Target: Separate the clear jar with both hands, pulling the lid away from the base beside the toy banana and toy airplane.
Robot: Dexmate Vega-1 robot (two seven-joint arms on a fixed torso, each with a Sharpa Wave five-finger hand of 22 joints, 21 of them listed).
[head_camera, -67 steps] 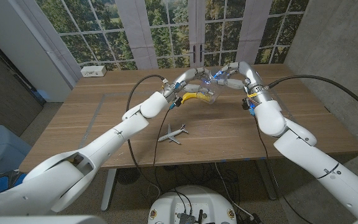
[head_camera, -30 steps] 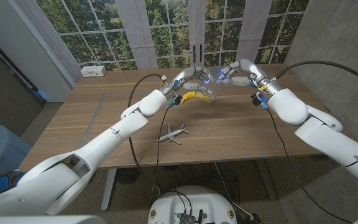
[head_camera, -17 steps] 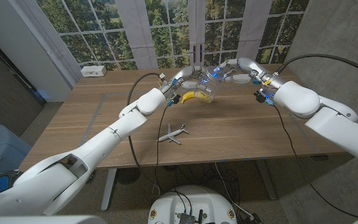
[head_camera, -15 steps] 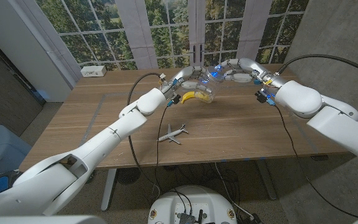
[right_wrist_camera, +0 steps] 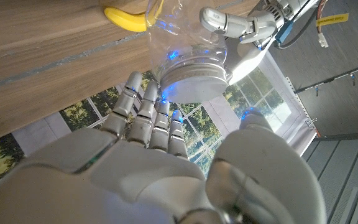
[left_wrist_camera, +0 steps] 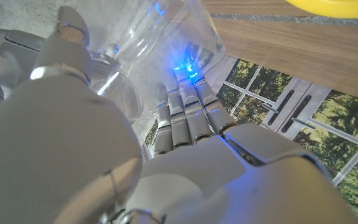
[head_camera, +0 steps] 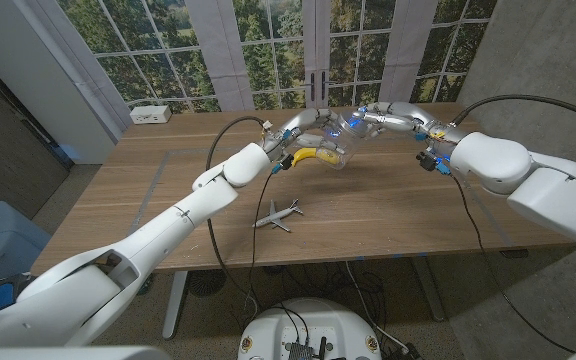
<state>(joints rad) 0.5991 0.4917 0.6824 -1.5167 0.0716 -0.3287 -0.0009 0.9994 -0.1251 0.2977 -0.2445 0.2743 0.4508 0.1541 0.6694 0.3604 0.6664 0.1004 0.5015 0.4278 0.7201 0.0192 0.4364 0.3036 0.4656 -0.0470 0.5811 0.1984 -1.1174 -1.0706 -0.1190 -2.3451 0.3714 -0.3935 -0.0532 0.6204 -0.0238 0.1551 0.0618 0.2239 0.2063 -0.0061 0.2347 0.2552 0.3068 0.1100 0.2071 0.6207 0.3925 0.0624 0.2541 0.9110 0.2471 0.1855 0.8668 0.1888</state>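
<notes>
Over the far middle of the wooden surface [head_camera: 168, 190] the left hand [head_camera: 303, 125] grips the clear jar [head_camera: 335, 150] by its body, just above the toy banana [head_camera: 311, 155]. The right hand [head_camera: 373, 118] reaches in, fingers at the lid [right_wrist_camera: 194, 78], which sits on the jar; its grip I can't confirm. The toy airplane [head_camera: 279, 213] lies apart, nearer the robot.

The right hand [head_camera: 373, 117] has turned and opened its fingers at the clear jar [head_camera: 336, 146].
</notes>
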